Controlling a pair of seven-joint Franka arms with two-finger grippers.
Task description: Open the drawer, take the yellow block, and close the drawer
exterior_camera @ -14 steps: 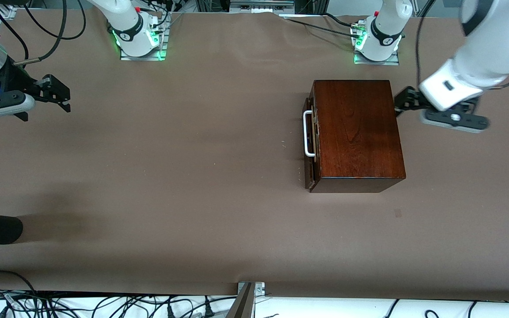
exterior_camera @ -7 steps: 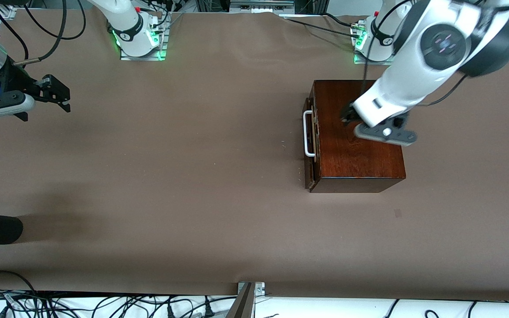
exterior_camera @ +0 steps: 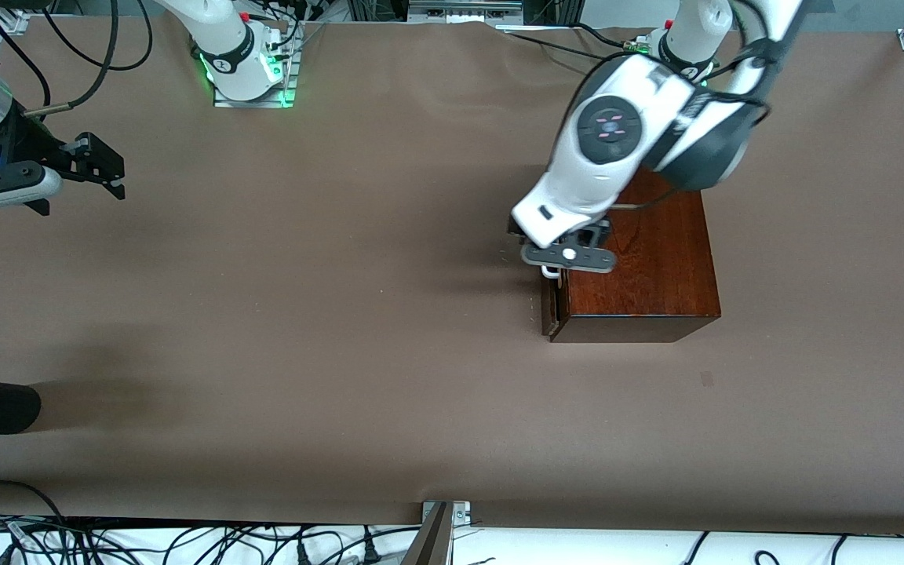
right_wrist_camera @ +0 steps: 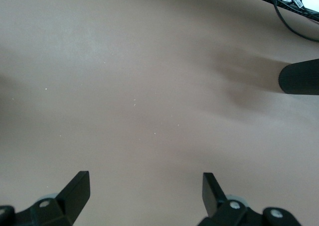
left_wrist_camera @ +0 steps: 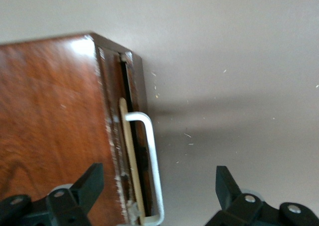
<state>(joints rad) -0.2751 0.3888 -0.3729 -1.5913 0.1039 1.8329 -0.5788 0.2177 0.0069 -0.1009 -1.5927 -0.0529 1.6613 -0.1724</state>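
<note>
While the drawer [exterior_camera: 552, 302] sits all but shut in the wooden box [exterior_camera: 640, 267], the left gripper [left_wrist_camera: 158, 186] hovers over its white handle [left_wrist_camera: 149, 156], fingers spread wide and empty. Opening is judged the step in hand; descent and closure on the handle come next. No yellow block visible. Well away toward the right arm's end of the table, the right gripper [right_wrist_camera: 144, 191] waits open.

Brown paper-covered table [exterior_camera: 303, 314], soft shadows across it, tangled black cables [exterior_camera: 185, 541] along its near edge
</note>
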